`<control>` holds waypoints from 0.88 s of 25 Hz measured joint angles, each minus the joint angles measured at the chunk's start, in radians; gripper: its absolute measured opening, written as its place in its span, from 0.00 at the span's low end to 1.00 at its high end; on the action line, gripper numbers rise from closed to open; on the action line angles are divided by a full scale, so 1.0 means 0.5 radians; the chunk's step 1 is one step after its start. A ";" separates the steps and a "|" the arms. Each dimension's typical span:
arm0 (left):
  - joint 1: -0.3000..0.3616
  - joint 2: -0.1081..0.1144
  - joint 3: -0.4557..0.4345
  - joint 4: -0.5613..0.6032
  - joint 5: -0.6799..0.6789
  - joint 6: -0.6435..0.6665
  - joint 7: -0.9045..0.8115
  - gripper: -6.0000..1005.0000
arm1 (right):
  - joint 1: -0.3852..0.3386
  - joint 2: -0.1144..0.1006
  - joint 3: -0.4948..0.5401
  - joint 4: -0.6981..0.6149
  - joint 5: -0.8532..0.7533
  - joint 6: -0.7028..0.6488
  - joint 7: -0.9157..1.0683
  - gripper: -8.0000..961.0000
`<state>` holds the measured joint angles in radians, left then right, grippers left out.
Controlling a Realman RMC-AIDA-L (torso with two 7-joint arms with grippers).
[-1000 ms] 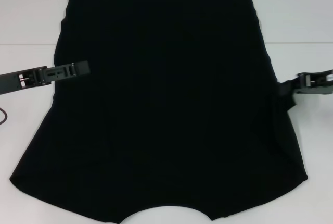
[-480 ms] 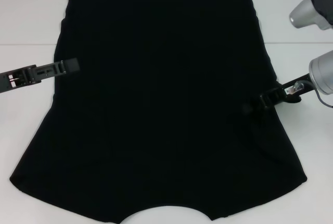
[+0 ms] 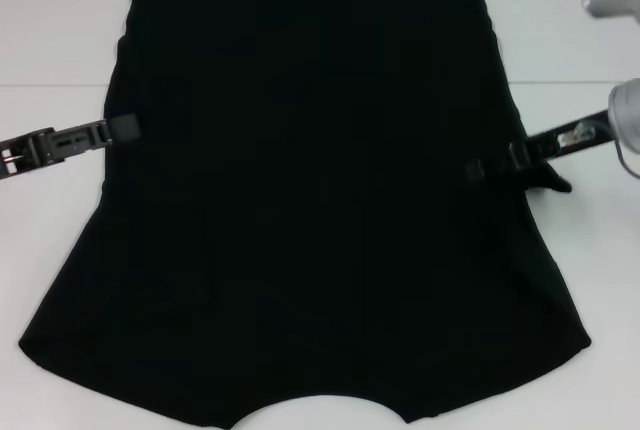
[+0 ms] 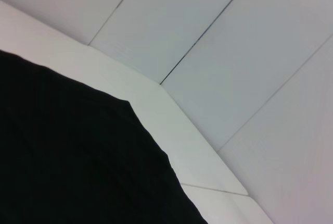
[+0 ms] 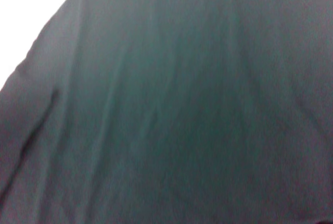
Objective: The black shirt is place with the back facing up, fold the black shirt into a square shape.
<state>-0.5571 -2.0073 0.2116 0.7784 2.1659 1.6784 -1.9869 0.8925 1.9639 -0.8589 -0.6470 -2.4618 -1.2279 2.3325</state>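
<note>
1. The left gripper (image 3: 125,128) sits at the left edge of the black shirt (image 3: 310,200), about halfway between the near and far ends. It is not pinching cloth, but whether its fingers are open or closed cannot be told from these views. It should have a firm hold on the edge, not just the top layer, before it carries the left side across.

2. The black shirt lies flat on the white tabletop (image 3: 50,40), plain side up with no lettering showing. It is wider at the near end and has a curved notch in the near edge. The far portion already looks like a straight-sided band. The left wrist view shows a clean shirt edge (image 4: 78,156) against the tabletop, so that side seems free of bunching.

3. The step in hand appears to be folding the sides inward. Each fold line should run straight from near to far, parallel to the other, so the result ends up square rather than tapered.

4. The right gripper (image 3: 478,170) reaches inward over the right part of the shirt, with a ridge of cloth just beside it. Its fingers' state cannot be told either. The right wrist view shows only soft creases in the fabric (image 5: 171,109).

5. The right flap should be laid low and smoothed flat, since the near right corner flares wide and could drag or wrinkle.
</note>
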 joint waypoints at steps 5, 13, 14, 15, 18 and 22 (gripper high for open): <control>0.049 0.011 -0.011 0.010 0.010 0.037 -0.053 0.71 | 0.034 -0.005 0.057 -0.003 0.081 -0.015 -0.097 0.52; 0.111 0.007 -0.048 0.014 0.020 0.115 -0.076 0.68 | 0.059 0.026 -0.054 -0.055 0.079 -0.031 -0.161 0.52; 0.119 0.011 -0.049 0.021 0.035 0.133 -0.103 0.68 | 0.053 0.023 -0.047 -0.068 0.081 -0.047 -0.157 0.52; 0.125 0.016 -0.047 0.037 0.072 0.159 -0.147 0.68 | 0.049 0.018 -0.036 -0.084 0.083 -0.071 -0.141 0.52; 0.135 0.020 -0.041 0.100 0.230 0.238 -0.279 0.67 | 0.037 -0.002 0.004 -0.130 0.085 -0.138 -0.044 0.52; 0.156 0.019 -0.049 0.201 0.536 0.361 -0.490 0.65 | 0.028 -0.027 0.060 -0.182 0.082 -0.163 0.105 0.52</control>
<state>-0.4790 -1.9978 0.1872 0.8788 2.4339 1.8589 -2.2319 0.9066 1.9505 -0.8289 -0.7382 -2.4206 -1.3093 2.3850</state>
